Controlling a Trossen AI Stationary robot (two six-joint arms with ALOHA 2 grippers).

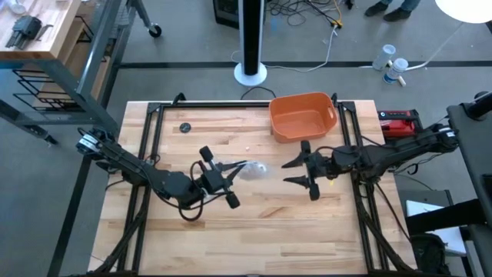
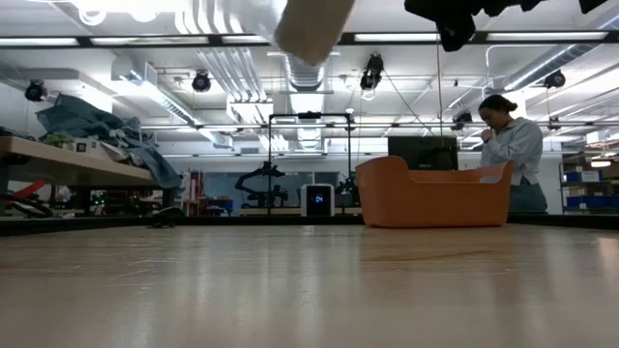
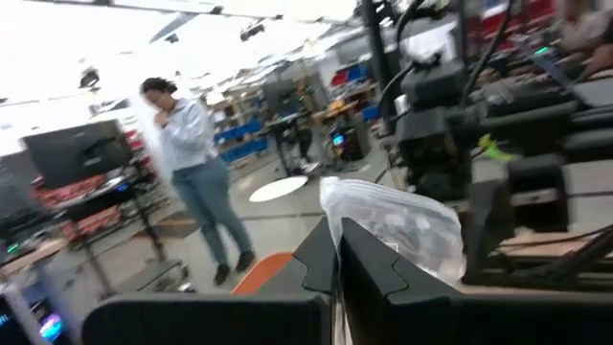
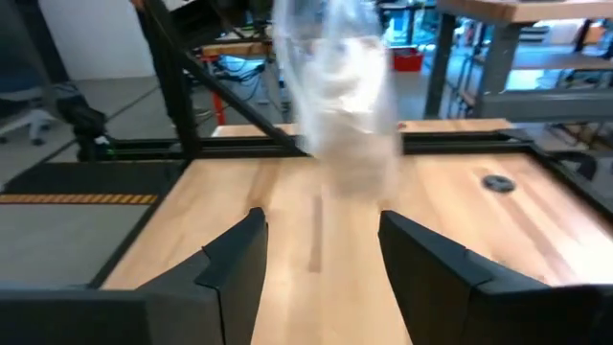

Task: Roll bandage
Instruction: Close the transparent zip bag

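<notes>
My arms are dark, jointed and cable-strung — each ends in a gripper [image 1: 302, 174] of two angular black fingers [image 4: 235, 264].

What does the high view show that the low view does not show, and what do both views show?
Only the high view shows both arms whole: the left gripper, shut on a clear wrapper and holding it off the table, and the right gripper, open, facing it with a gap between. It also shows a small dark disc. Only the low view shows the upper body of a person standing behind the tub. Both show the orange tub and the wooden table; the wrapper hangs blurred at the low view's top edge.
</notes>
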